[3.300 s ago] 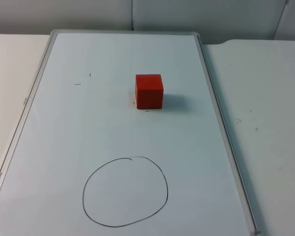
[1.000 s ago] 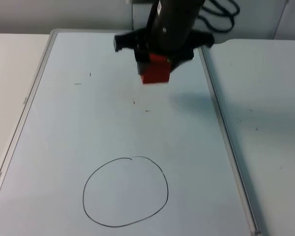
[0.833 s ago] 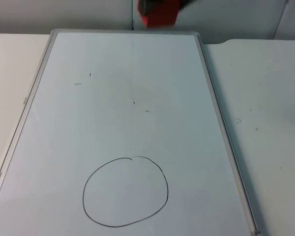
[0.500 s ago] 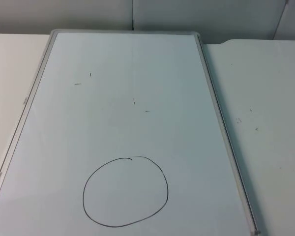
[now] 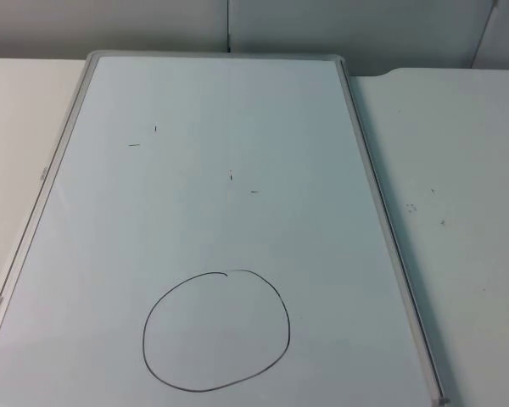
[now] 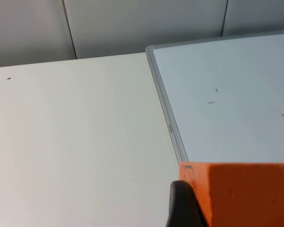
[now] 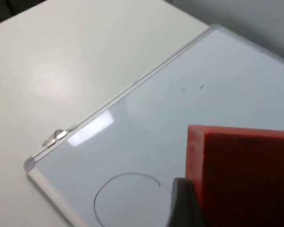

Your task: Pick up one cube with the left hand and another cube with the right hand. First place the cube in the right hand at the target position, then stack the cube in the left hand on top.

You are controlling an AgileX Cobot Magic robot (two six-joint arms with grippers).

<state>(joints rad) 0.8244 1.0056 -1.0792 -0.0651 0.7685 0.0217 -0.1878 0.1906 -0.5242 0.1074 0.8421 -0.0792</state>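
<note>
My left gripper (image 6: 239,208) is shut on a red cube (image 6: 241,194), with one black fingertip (image 6: 182,208) pressed against the cube's side. My right gripper (image 7: 244,198) is shut on the same red cube (image 7: 246,175), held high over the whiteboard (image 7: 109,111); its black fingertip (image 7: 184,203) lies against the cube's side. The target is a hand-drawn black circle (image 5: 216,331) near the front of the whiteboard (image 5: 356,170). In the right wrist view the circle (image 7: 128,194) lies below and beside the red cube.
The whiteboard has a grey frame (image 6: 168,118) and a few small pen marks (image 5: 231,176). White table top (image 5: 458,212) lies on both sides of it. A grey partition wall (image 5: 322,25) closes off the back.
The right gripper came down on the red cube in the middle of the board, lifted it and carried it out of the top view.
</note>
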